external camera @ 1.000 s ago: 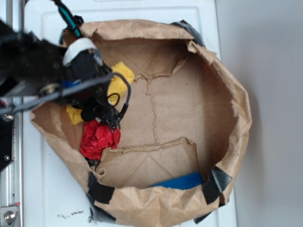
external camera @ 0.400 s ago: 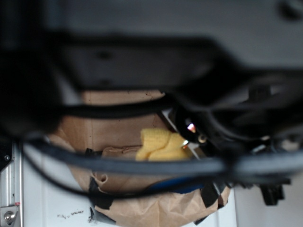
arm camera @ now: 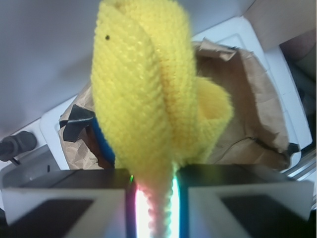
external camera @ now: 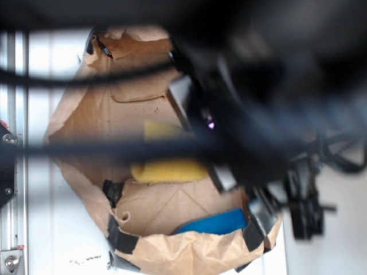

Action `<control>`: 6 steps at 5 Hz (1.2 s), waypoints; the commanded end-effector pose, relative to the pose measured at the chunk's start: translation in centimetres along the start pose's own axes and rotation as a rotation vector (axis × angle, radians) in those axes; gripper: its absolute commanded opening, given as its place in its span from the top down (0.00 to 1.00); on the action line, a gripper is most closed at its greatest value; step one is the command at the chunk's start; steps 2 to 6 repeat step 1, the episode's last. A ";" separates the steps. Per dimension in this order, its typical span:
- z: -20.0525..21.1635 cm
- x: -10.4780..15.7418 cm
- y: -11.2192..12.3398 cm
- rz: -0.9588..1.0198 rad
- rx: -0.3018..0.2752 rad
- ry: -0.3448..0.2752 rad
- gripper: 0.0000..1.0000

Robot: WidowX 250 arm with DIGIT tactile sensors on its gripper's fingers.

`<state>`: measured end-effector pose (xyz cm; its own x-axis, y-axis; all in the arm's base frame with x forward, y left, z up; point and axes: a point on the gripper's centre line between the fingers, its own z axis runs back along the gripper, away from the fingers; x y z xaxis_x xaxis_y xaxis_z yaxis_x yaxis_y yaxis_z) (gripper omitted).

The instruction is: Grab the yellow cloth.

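The yellow cloth [arm camera: 148,89] fills the middle of the wrist view, a fuzzy knitted fold hanging clear above the paper bag [arm camera: 247,99]. My gripper [arm camera: 154,176] is shut on its narrow lower end, which is pinched between the two dark fingers [arm camera: 94,178]. In the exterior view the yellow cloth [external camera: 169,170] shows as a blurred band over the bag's floor, partly crossed by dark cables. The blurred black arm [external camera: 252,120] covers the upper right, and the gripper's light-edged fingers can be made out, blurred, beside the cloth.
The torn brown paper bag [external camera: 137,103] lies open on a white surface [external camera: 51,229]. A flat blue object [external camera: 215,222] rests against its near wall, with black tape [external camera: 121,236] on the rim. A metal rail [external camera: 14,200] runs along the left.
The arm has risen from the bag's left side close to the exterior camera, carrying the yellow cloth up. The red cloth seen a second ago is now hidden.
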<state>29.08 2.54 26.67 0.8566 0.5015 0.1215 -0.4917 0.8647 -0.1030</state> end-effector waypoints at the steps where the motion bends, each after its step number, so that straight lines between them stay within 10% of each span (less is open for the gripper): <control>1: 1.2 0.1 2.1 -0.023 0.011 -0.099 0.42; 6: 1.2 0.1 2.1 -0.023 0.011 -0.099 0.42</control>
